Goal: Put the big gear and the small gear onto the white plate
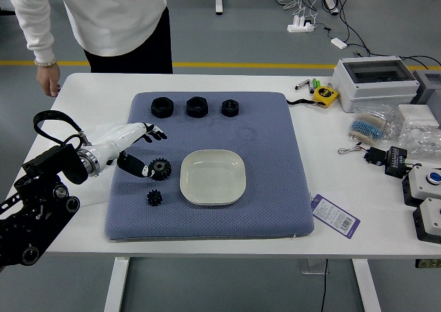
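Note:
My left hand [153,152] reaches over the left part of the blue-grey mat, its fingers spread and holding nothing. Its thumb tip is at the left edge of the big black gear [161,169]; whether they touch I cannot tell. Below that lies the small black gear [154,198], flat on the mat. The white plate [212,178] sits to the right of both gears with nothing on it. My right hand is out of view.
Three black nuts, one of them the left nut [162,107], line the back of the mat [269,160]. A person stands behind the table's left, one hand [48,79] hanging by its edge. Tape measure [324,96] and boxes [376,82] are at right.

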Controlling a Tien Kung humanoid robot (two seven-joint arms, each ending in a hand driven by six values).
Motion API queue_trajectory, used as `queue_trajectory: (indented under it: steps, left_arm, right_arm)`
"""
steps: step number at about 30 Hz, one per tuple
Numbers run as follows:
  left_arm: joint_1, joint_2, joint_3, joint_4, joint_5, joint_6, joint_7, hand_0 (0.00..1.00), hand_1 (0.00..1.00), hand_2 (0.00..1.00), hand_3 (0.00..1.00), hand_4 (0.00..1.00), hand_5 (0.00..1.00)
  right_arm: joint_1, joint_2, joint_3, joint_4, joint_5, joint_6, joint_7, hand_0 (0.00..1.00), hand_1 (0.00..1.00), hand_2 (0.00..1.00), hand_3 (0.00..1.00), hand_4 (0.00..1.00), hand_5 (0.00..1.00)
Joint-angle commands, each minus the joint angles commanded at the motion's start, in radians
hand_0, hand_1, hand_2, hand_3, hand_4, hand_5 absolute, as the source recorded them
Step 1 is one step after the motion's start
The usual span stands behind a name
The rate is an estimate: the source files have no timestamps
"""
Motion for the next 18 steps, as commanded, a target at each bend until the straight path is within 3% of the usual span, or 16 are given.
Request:
queue_trajectory:
  steps: [18]
  left_arm:
    - [-0.056, -0.033, 0.057, 0.096, 0.020, 0.011, -0.014, 0.718, 0.668, 0.725, 0.731, 0.998, 0.107]
  right_arm:
    - [0.005, -0.002, 0.003, 0.000, -0.006, -0.001, 0.000, 0.688, 0.687, 0.774, 0.689, 0.952, 0.775]
